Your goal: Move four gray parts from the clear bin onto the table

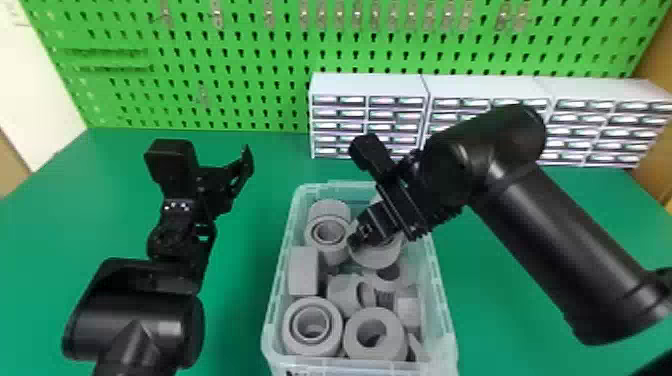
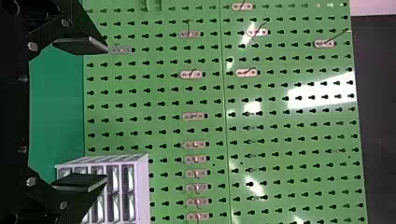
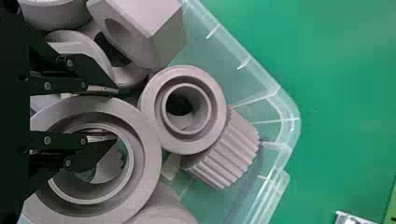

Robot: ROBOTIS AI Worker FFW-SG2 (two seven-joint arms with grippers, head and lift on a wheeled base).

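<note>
head view: high, forward and down across table [image 1: 50,225], clear bin [image 1: 272,340], pegboard [image 1: 260,60]. left wrist view: faces pegboard, some way back; shares it and drawer cabinets [image 1: 370,85] with head view. right wrist view: close over clear bin, downward; head view shares clear bin.

Bin [image 1: 278,292] stands on surface [image 1: 235,320], parts [image 1: 303,271] piled inside. Drawer cabinets [image 1: 370,86] behind, extending right, apparently against the pegboard [image 1: 240,67].

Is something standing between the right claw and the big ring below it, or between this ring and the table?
Nothing visible stands between the right claw and the big ring. Between the ring and the table stands the wall of the bin, so the ring likely must be lifted over it.
</note>
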